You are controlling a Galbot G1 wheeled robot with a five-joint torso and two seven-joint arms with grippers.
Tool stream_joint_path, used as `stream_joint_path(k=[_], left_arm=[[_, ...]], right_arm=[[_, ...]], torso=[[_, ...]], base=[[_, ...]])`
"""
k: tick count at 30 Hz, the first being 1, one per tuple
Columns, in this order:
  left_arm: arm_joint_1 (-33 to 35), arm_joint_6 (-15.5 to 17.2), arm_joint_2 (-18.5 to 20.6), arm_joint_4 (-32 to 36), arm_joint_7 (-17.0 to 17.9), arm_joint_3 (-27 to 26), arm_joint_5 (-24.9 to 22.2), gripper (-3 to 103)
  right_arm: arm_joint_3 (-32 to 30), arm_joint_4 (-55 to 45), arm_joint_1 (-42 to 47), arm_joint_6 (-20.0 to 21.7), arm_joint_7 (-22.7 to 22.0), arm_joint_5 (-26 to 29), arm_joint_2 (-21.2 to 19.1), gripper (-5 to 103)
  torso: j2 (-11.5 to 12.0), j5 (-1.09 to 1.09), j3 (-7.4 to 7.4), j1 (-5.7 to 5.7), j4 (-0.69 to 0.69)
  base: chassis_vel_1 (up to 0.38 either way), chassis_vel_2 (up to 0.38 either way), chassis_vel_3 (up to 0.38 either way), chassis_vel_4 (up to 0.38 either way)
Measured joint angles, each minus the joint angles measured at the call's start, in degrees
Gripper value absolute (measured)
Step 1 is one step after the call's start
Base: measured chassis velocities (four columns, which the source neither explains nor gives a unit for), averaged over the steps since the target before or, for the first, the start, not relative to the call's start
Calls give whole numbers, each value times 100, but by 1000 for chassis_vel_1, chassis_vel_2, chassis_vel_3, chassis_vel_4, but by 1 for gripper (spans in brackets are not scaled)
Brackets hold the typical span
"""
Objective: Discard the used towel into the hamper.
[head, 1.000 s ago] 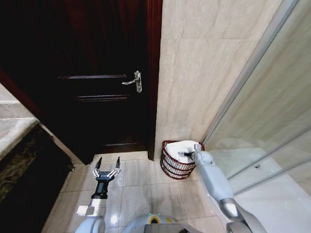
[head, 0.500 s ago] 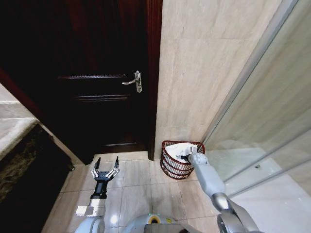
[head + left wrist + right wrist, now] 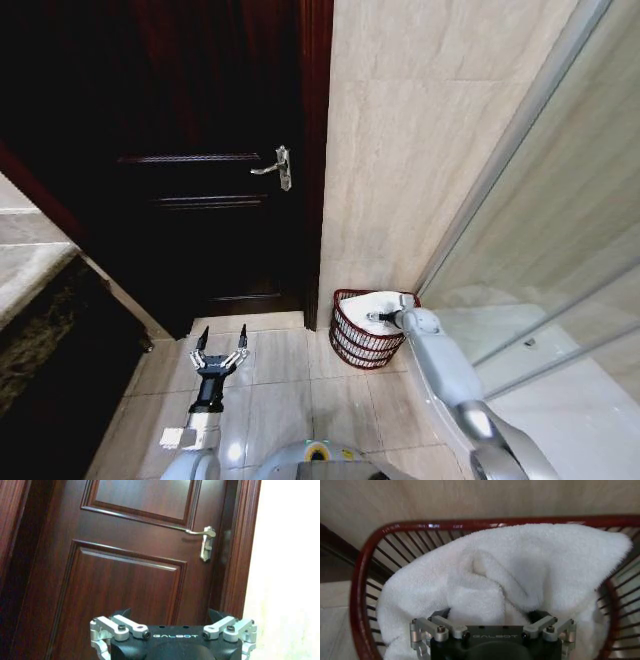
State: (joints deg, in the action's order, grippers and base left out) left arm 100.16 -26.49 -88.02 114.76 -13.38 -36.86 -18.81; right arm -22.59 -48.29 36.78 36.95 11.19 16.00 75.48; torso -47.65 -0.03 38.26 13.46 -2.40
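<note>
The hamper, a small round reddish-brown wire basket, stands on the floor at the foot of the tiled wall, just right of the door. The white towel lies bunched inside it, one edge draped over the rim. My right gripper hovers over the hamper's mouth, just above the towel. In the right wrist view the towel fills the hamper, and the right gripper is open right over it. My left gripper hangs open, low over the floor tiles facing the door; the left gripper holds nothing.
A dark wooden door with a metal lever handle is shut ahead on the left. A glass shower partition runs along the right. A dark stone counter edges the left. Pale floor tiles lie between.
The right arm dipped toward the hamper half a second ago and has come back up a little. The towel stays in the hamper. The left arm has not moved.
</note>
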Motion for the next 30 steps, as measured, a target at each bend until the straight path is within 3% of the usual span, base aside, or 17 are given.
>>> stream_joint_path(k=[5,10,14,16,17,23,28,30], left_arm=[[7,45,-31,96,9,4,0,100],[-40,94,-66,134,51,27,0,100],[-173,159,-80,136,220,85,9,100],[-187,173,-80,136,248,94,9,100],[-227,248,-84,159,393,125,5,100],[-277,362,-71,202,537,137,-36,100],[-264,399,-36,291,569,84,-107,100],[-215,541,0,382,561,50,-173,100]], right_arm=[[-168,784,-261,-229,41,-643,330,100],[-229,552,-123,-307,-82,-692,301,100],[-164,-961,454,-381,-569,-292,-64,100],[-155,-1198,544,-368,-638,-198,-124,100],[-148,-1946,841,-300,-809,33,-295,100],[-253,-3283,1547,-334,-1040,192,-618,100],[-557,-4700,2419,-1157,-1315,366,-818,100],[-853,-5539,3114,-1919,-1369,198,-816,100]], torso=[[-1,2,-1,0,-2],[-1,6,0,0,-3],[-1,3,1,0,3],[0,5,1,0,4],[-1,2,0,0,2],[0,5,0,0,0],[-1,4,0,0,0],[-1,2,0,0,-2]], base=[[0,0,0,0],[0,0,0,0],[0,0,0,0],[0,0,0,0],[0,0,0,0],[0,0,0,0],[0,0,0,0],[0,0,0,0]])
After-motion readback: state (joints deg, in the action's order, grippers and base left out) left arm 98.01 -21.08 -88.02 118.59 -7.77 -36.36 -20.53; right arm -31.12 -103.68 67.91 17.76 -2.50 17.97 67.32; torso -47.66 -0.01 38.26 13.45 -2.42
